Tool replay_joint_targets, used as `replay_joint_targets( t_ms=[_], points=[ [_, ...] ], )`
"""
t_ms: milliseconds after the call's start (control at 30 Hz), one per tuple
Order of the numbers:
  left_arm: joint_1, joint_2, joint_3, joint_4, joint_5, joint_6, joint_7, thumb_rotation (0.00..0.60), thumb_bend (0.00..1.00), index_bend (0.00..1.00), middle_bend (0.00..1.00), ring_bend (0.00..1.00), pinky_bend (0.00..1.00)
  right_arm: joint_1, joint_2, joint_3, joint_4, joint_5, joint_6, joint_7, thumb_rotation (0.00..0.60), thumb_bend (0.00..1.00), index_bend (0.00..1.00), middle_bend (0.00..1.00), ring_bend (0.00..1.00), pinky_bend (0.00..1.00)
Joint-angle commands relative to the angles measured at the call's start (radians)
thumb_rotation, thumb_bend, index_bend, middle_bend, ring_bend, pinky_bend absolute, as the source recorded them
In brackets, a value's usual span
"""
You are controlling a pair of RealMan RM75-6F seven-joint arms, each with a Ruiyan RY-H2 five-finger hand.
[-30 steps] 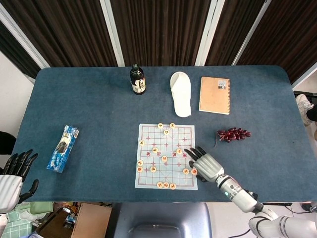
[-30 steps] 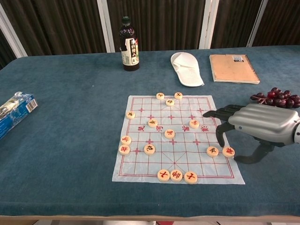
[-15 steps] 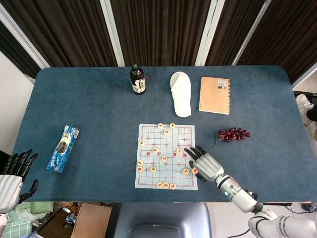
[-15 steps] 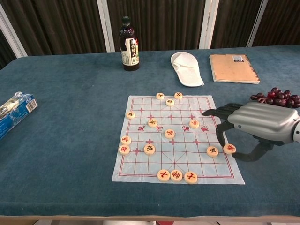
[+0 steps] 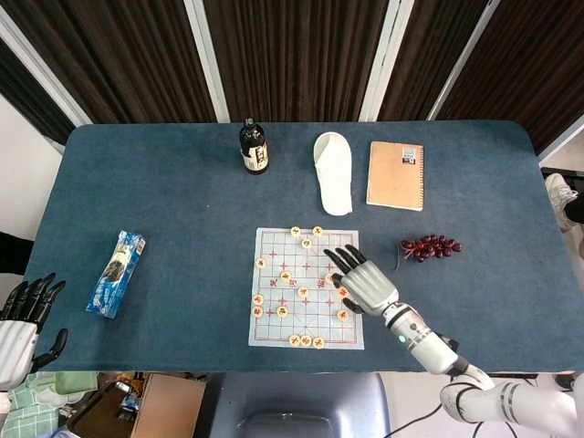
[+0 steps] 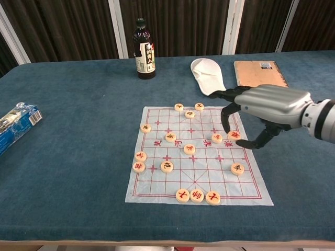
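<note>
One chess piece (image 6: 234, 135) sits pinched between thumb and fingertip of the right hand (image 6: 264, 107), right of centre in the chest view, just above the board sheet (image 6: 157, 191). Lower it straight onto an intersection, I'd judge, clear of the neighbouring piece (image 6: 217, 138); the left hand (image 5: 20, 324) idles with fingers apart at lower left.

Chess board sheet (image 5: 307, 288) lies at the table's (image 5: 182, 201) near-edge centre, chess pieces (image 6: 167, 167) on it. Bottle (image 5: 254, 147), slipper (image 5: 334, 172), notebook (image 5: 395, 175) line the far edge; grapes (image 5: 430, 246) right; packet (image 5: 117, 273) left.
</note>
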Motion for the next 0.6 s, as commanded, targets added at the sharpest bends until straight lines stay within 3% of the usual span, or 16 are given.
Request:
replay_joint_targets(
  t_ms=[33,600],
  points=[
    [0.000,0.001,-0.001,0.001,0.001,0.002,-0.003,0.600,0.44,0.00,0.00,0.00,0.00,0.036,-0.064,0.017,0.034,0.058,-0.034,-0.086,0.600,0.50,0.62,0.06,0.00,0.00],
    [0.006,0.008,0.003,0.001,0.009,0.013,-0.024,0.600,0.44,0.00,0.00,0.00,0.00,0.071,-0.154,0.005,0.129,0.150,-0.040,-0.174,0.600,0.50,0.60,0.06,0.00,0.00]
  ],
)
